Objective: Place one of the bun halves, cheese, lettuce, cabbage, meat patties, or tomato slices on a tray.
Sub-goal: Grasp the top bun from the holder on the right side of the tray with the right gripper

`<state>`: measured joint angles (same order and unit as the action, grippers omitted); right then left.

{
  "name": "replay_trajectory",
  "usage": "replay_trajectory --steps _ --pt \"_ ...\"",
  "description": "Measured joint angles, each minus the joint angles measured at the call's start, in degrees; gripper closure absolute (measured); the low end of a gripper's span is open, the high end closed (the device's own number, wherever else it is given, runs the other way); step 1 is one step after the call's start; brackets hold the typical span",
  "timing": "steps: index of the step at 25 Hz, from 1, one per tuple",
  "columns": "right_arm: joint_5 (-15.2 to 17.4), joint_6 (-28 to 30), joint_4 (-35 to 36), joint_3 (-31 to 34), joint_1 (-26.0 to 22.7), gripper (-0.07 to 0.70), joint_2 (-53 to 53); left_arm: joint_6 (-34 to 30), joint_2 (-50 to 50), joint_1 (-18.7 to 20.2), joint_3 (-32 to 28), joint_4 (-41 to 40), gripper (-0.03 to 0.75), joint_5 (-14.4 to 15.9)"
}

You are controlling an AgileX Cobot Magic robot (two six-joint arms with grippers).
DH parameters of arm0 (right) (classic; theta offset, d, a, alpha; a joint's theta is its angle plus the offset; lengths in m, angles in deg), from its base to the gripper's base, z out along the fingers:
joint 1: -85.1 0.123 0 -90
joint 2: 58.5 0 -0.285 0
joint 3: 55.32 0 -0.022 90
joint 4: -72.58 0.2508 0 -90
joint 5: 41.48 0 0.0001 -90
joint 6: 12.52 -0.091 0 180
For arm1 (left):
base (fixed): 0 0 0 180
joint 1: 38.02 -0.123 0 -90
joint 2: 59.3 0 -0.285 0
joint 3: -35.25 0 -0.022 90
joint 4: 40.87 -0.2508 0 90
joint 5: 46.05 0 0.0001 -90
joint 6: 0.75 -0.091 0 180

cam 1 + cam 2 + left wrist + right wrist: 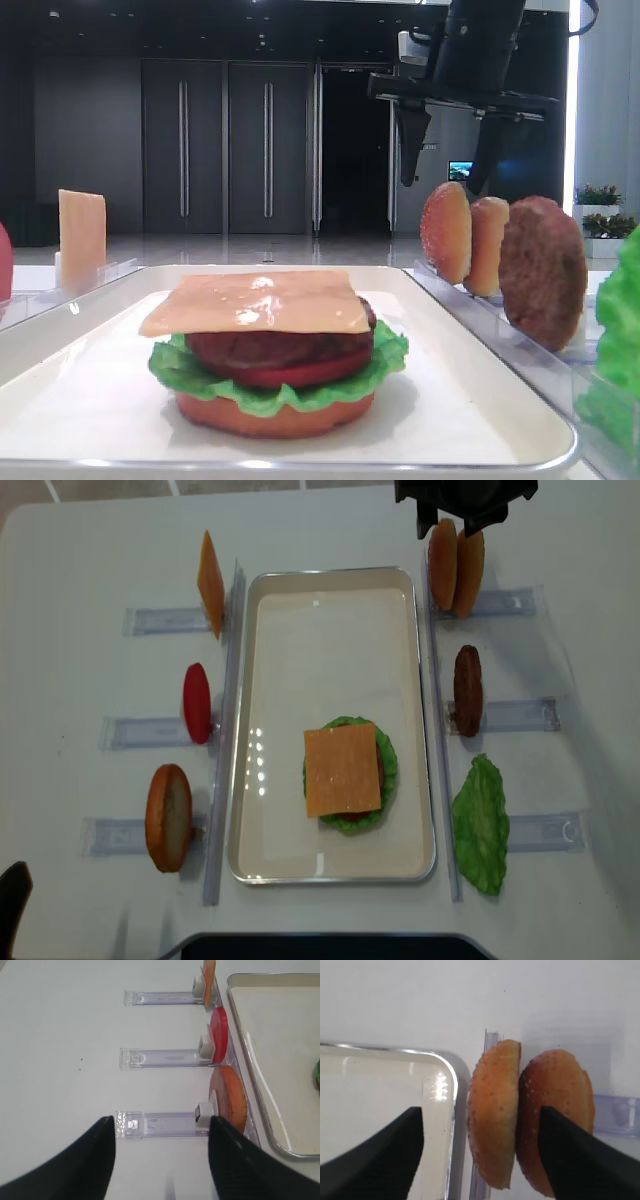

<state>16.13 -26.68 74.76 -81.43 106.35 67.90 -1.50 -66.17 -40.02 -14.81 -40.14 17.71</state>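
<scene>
We see the right pincer [458,525] only in part at the top edge of the overhead view, its arm cut off by the frame; its fingers stand spread wide above the two bun halves [455,567] upright in the rack at upper right, holding nothing. In the right wrist view the dark fingers [575,1160] frame both buns, one finger over the tray corner, the other partly covering the farther bun. The left pincer [160,1157] shows only two dark fingertips at the bottom of its own view, apart and empty, above a clear rack [160,1124] — the rest is out of frame.

On the white tray [290,630], lower centre, sits a stack: the cheese [342,770] on top hides most of the patty and tomato, with lettuce [388,765] frilling out. The bottom bun shows only in the low view.

The counter [90,560] is plain white. Behind it, the low view shows a dim hall with dark double doors [225,145].
</scene>
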Motion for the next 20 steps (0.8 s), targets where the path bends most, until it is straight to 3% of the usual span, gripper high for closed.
replay_trajectory --steps 10,20 --pt "-0.7 0.0 0.28 0.0 0.04 0.179 1.55 0.0 0.0 0.0 0.0 0.0 0.262 0.0" --pt "-0.85 0.0 0.22 0.0 0.04 0.325 1.6 0.0 0.0 0.0 0.0 0.0 0.262 0.0"
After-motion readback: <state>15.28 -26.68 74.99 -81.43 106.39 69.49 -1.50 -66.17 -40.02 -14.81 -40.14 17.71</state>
